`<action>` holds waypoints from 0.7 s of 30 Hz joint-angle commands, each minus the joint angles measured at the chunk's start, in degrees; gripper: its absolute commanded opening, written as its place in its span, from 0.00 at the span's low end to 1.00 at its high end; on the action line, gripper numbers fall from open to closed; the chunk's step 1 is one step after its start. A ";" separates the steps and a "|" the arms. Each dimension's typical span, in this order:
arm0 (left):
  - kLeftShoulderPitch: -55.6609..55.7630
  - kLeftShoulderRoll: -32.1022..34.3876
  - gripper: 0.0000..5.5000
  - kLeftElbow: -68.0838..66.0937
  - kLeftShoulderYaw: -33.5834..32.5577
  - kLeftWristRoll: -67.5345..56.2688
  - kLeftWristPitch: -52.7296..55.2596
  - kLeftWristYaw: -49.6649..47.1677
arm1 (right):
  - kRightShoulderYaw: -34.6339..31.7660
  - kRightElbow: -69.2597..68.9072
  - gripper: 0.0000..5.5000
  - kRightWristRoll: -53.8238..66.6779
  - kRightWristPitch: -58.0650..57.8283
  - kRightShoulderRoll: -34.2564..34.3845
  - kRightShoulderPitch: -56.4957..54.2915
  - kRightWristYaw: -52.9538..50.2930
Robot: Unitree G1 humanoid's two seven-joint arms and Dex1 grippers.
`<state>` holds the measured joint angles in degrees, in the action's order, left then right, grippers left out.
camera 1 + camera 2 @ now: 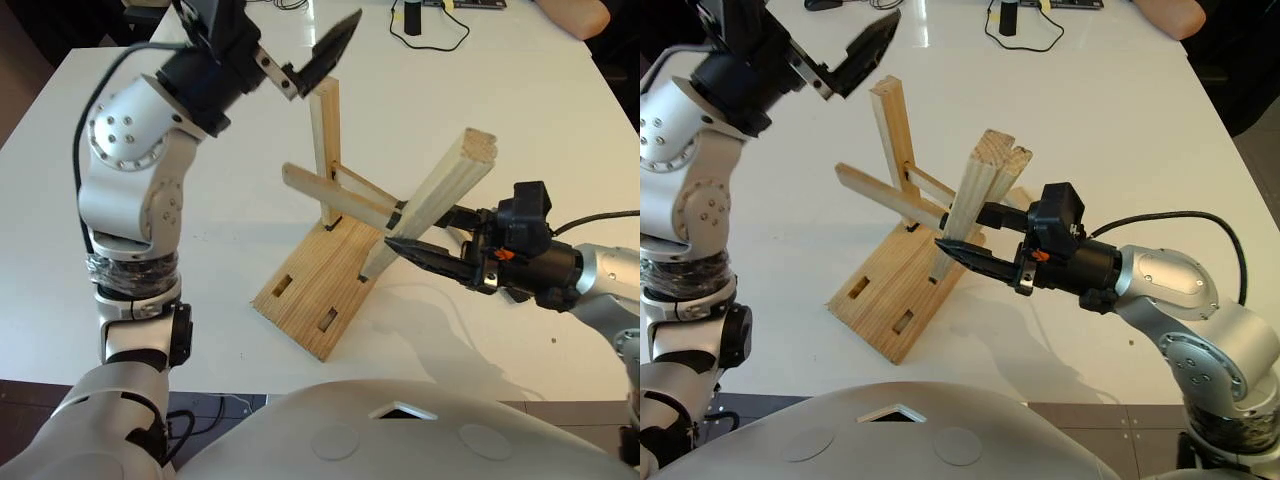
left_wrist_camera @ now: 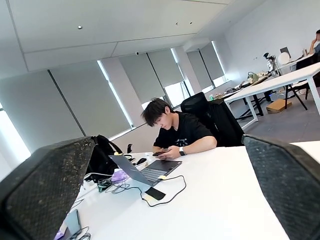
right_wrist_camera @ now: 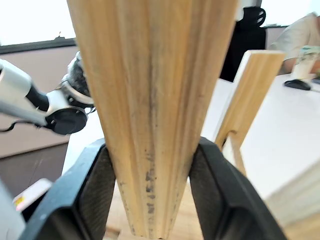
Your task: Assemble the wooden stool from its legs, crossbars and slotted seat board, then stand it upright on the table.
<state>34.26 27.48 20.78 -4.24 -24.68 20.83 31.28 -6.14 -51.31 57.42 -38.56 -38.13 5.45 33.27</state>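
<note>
- The seat board (image 1: pixel 315 285) sits mid-worktop (image 1: pixel 520 90) with its slotted face up; two open slots show along its near and left parts.
- An upright leg (image 1: pixel 327 140) stands in the board's far corner.
- A leaning leg (image 1: pixel 445 185) has its foot at the board's right edge and tilts up towards the right and far side.
- A crossbar (image 1: pixel 330 190) runs from left of the upright leg across to the leaning leg, its left end sticking out free.
- The right gripper (image 1: pixel 395 228) comes in from the right, its jaws clamped on the middle of the leaning leg, well above the board.
- The left gripper (image 1: pixel 318 62) hangs in the air just above and left of the upright leg's top, jaws apart and holding nothing.
- A black cable (image 1: pixel 430 42) loops on the far side of the worktop.
</note>
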 commanded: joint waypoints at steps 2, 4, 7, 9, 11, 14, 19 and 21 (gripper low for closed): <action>7.39 4.33 0.98 -6.55 -3.40 -0.51 1.08 2.29 | 5.61 -3.44 0.37 -2.78 1.48 4.81 2.78 -6.53; 7.31 8.86 0.98 -11.66 -3.90 2.37 -2.86 6.60 | 7.95 -5.12 0.37 -3.37 1.67 6.14 4.56 -8.27; 2.13 15.99 0.98 -21.45 -3.34 8.38 -13.10 14.31 | 10.70 -6.83 0.37 -5.09 1.83 6.63 7.12 -9.60; -4.26 20.36 0.98 -27.18 -1.92 12.40 -20.87 19.73 | 12.18 -7.73 0.37 -6.13 2.07 6.40 9.30 -10.06; -10.65 22.85 0.98 -30.51 -0.22 15.07 -28.19 24.55 | 13.51 -8.43 0.37 -7.39 2.68 5.61 11.32 -10.07; -19.93 23.70 0.98 -32.12 2.40 17.42 -36.14 29.02 | 15.06 -8.50 0.37 -10.28 3.45 3.99 13.57 -8.83; -32.30 21.62 0.98 -31.12 6.95 19.94 -44.56 30.64 | 17.05 -8.15 0.37 -12.14 3.81 3.33 14.48 -7.76; -35.09 21.26 0.98 -30.96 8.64 21.18 -47.17 30.74 | 17.62 -8.00 0.37 -12.62 3.90 3.43 14.56 -7.66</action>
<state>1.88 48.81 -10.89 2.59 -5.20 -23.34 61.47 10.99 -59.09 45.64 -35.57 -34.46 19.96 25.23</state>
